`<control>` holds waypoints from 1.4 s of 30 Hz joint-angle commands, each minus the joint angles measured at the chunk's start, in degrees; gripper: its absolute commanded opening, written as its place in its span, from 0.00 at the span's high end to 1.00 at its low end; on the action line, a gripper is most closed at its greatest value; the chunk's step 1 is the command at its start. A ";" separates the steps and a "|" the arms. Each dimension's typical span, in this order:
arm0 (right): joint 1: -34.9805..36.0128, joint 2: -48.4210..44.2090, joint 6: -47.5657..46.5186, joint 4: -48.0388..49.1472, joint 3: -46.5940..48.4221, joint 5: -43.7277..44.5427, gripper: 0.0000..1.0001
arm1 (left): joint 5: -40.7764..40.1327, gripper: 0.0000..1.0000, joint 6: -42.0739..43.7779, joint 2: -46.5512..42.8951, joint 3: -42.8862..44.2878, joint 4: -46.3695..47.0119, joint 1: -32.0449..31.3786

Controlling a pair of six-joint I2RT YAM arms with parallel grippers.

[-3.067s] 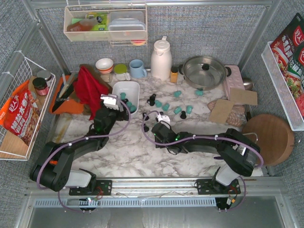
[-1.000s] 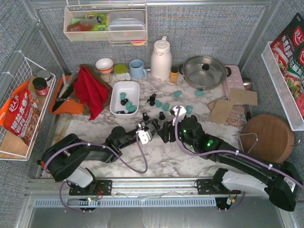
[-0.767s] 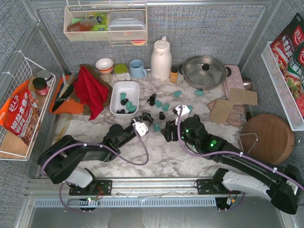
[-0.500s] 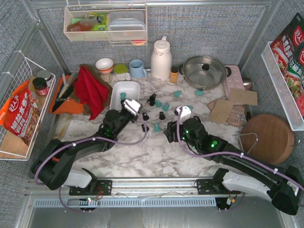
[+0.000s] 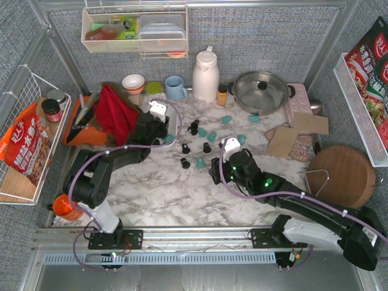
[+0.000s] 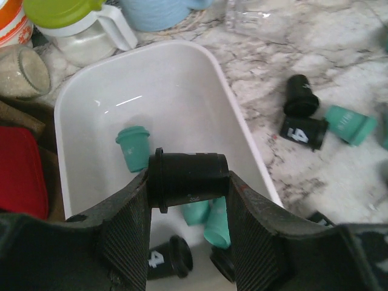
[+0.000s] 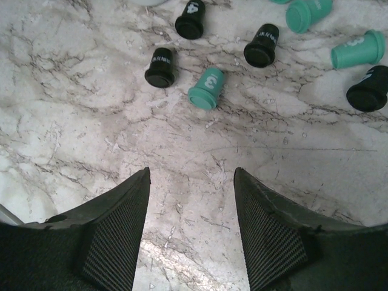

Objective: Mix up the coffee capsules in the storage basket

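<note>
My left gripper (image 6: 189,182) is shut on a black coffee capsule (image 6: 188,173), held sideways just above the white storage basket (image 6: 182,79). Inside the basket lie teal capsules (image 6: 132,147) and a black one marked 4 (image 6: 165,259). In the top view the left gripper (image 5: 162,124) covers most of the basket (image 5: 176,124). My right gripper (image 7: 191,176) is open over bare marble, also seen from above (image 5: 217,170). Ahead of it lie a teal capsule (image 7: 207,88) and black capsules (image 7: 161,66). Several more loose capsules (image 5: 203,131) lie scattered right of the basket.
Behind the basket stand a blue mug (image 5: 176,88), a green-lidded jar (image 5: 154,89) and a white thermos (image 5: 205,76). A red cloth (image 5: 114,112) lies left of the basket. A steel pan (image 5: 260,91), cardboard pieces (image 5: 285,140) and a round wooden board (image 5: 341,176) are on the right.
The left gripper has carried the black capsule from the table's middle back and left to above the basket. The right gripper has risen and its jaws stand much wider.
</note>
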 commanded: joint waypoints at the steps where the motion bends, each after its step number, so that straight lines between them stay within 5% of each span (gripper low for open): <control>1: -0.02 0.83 0.15 -0.03 -0.73 -0.83 0.38 | 0.82 0.48 -3.33 5.18 5.07 -0.13 1.79; 8: -0.11 5.26 -0.42 1.23 -0.25 -1.37 0.36 | -2.01 0.17 -4.48 8.08 7.65 1.88 2.01; 14: -0.11 13.02 -1.42 3.68 2.62 -1.96 0.35 | -4.08 0.01 -5.40 4.61 3.33 5.17 2.03; 22: -0.11 25.61 -3.37 8.06 10.00 -4.31 0.35 | -3.00 0.01 -8.92 -4.60 -4.83 8.28 1.94; 30: -0.11 36.59 -3.78 8.98 19.47 -5.25 0.36 | 1.71 0.01 -9.05 -10.86 -4.08 -5.11 1.93; 42: -0.11 47.59 -4.75 4.92 29.72 -4.96 0.44 | 7.07 0.01 -13.47 -13.60 -8.45 -2.55 2.37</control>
